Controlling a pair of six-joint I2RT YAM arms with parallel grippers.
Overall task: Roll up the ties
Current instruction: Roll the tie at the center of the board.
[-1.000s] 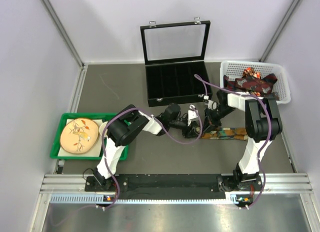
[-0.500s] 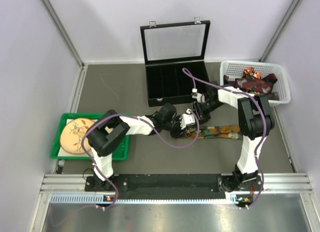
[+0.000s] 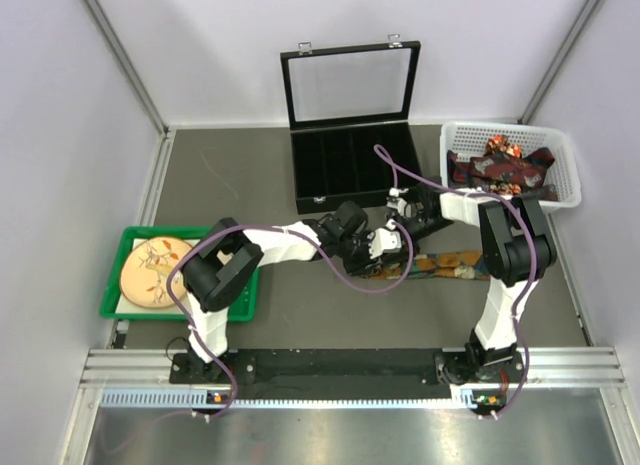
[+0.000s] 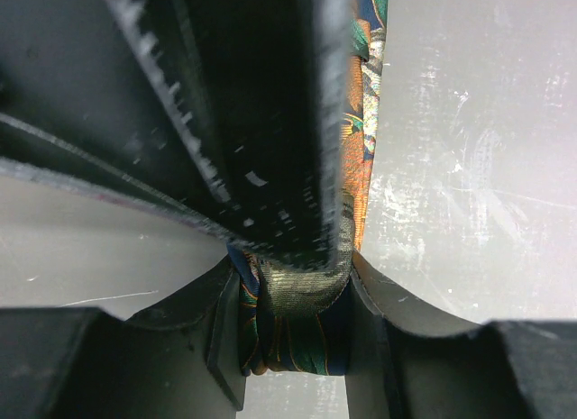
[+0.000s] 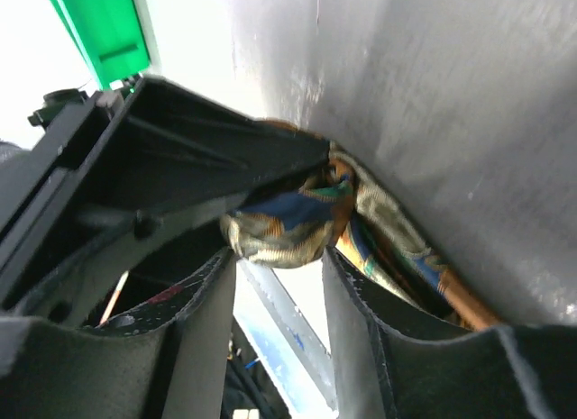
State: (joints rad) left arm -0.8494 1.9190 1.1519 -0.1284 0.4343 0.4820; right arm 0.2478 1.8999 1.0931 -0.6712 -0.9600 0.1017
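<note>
Two tools meet over one tie (image 3: 452,266), which lies flat on the tabletop (image 3: 300,315) just below the open black case (image 3: 350,170), near mid-frame in the overhead view. The left tool (image 4: 293,297) is clamped on the tie's rolled end, the fabric bulging between its fingers (image 4: 365,302); the unrolled length runs toward the top of that wrist view. The right tool (image 5: 278,284) is set narrow with the same roll at its fingertips, but I cannot tell whether it pinches. More ties (image 3: 500,163) fill the white basket (image 3: 500,128) at upper right. A green tray (image 3: 112,285) sits at left.
</note>
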